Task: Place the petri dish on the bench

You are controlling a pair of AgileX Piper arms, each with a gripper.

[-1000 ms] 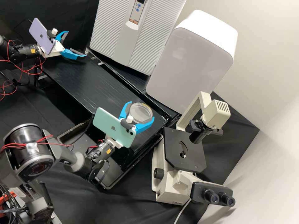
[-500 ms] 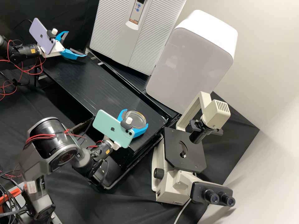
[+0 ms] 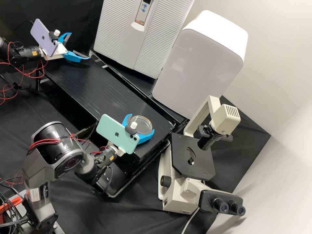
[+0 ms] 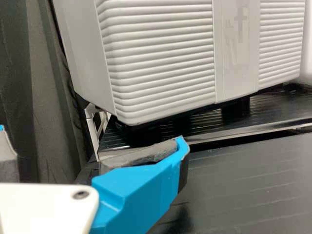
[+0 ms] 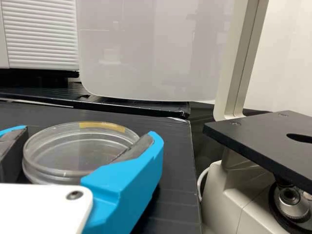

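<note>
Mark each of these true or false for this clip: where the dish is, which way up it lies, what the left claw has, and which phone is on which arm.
1. The dish is between the fingers of the right claw. True.
2. The dish is on the stage of the microscope. False: it is at the bench, with the microscope off to one side.
3. The dish stands up on its rim. False: it lies level.
4. The left claw has a second dish. False: its fingers are apart with nothing between them.
5. The green phone is on the right arm, the purple one on the left. True.
</note>
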